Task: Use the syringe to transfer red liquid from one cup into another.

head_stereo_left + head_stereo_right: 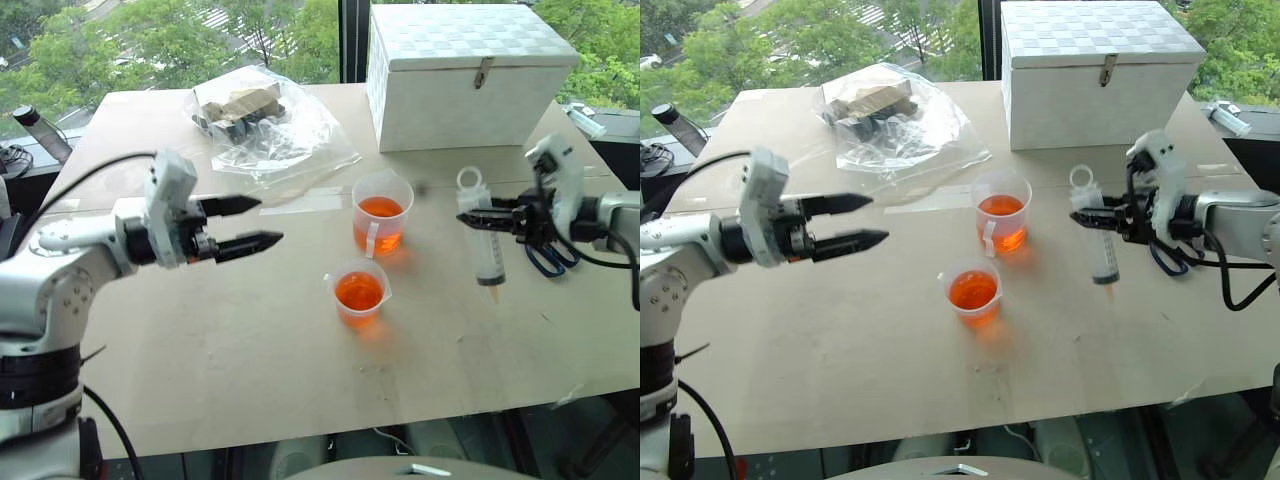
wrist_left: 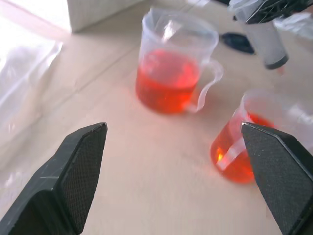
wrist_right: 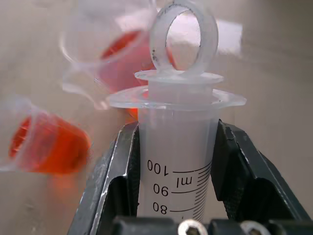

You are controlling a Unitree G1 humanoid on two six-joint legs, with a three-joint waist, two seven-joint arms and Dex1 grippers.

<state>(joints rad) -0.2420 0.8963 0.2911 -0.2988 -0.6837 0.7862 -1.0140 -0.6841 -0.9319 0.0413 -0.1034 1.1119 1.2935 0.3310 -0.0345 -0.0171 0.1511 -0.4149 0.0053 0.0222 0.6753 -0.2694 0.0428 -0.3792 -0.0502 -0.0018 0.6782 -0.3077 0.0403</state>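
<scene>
Syringe (image 1: 484, 235) hanging tip-down right of both cups, pinched high on barrel by right gripper (image 1: 470, 217); left gripper (image 1: 265, 222) wide open, empty; likely light, rigid, slick plastic.

White lidded box (image 1: 470, 75), crumpled clear plastic bag (image 1: 265, 125), blue-handled scissors (image 1: 548, 260), tan table (image 1: 250, 340)

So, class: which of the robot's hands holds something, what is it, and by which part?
The right hand grips the syringe by its upper barrel, just below the flange. The left hand is open, holding nothing.
</scene>
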